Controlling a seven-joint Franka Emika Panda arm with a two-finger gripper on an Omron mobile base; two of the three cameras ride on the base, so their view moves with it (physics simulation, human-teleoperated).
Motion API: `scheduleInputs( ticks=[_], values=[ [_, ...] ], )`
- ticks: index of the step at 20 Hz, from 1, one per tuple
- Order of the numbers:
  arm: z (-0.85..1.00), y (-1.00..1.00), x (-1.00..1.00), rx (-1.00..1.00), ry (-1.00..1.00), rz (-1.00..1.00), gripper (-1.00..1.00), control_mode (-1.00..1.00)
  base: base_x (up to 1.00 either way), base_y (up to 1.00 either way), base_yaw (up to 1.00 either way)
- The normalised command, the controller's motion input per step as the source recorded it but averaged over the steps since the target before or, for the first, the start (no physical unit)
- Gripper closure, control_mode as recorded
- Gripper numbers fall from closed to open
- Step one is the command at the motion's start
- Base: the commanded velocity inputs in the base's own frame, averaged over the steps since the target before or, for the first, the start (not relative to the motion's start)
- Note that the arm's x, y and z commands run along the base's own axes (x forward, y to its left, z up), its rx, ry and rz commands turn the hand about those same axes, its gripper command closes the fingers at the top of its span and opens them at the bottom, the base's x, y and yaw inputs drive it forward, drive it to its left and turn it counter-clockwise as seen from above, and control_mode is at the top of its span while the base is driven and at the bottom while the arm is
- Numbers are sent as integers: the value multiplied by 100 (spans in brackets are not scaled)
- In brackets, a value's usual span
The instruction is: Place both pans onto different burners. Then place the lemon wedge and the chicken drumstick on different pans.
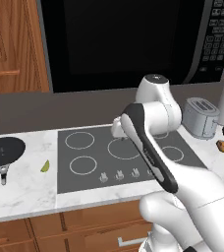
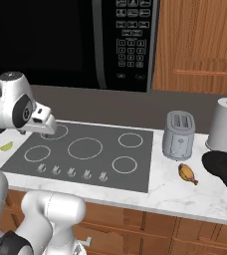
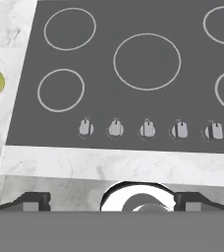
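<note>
Gripper (image 3: 111,201) jaws wide apart, empty, over the dark glass cooktop (image 3: 133,123). Matte black frying pans sit off either side (image 1: 4,150) (image 2: 222,165); probably rigid, heavyish, so grab the slim handle (image 1: 3,173).

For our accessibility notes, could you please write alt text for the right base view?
A dark glass cooktop with five white burner rings sits bare in a marble counter. To its right lie a chicken drumstick and a black frying pan, with a toaster behind; a lemon wedge lies at far left.
</note>
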Motion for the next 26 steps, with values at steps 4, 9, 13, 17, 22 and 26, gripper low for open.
scheduleInputs(
  ticks=[4,9,13,17,22,26],
  values=[
    [-3,40,0,0,0,0,-100,-100,0,0,0],
    [-3,42,0,0,0,0,-100,-100,0,0,0],
    [-5,45,0,0,0,0,-100,-100,0,0,0],
    [-4,46,0,0,0,0,-100,-100,0,0,0],
    [-5,45,0,0,0,0,-100,-100,0,0,0],
    [-7,46,0,0,0,0,-100,-100,0,0,0]
  ],
)
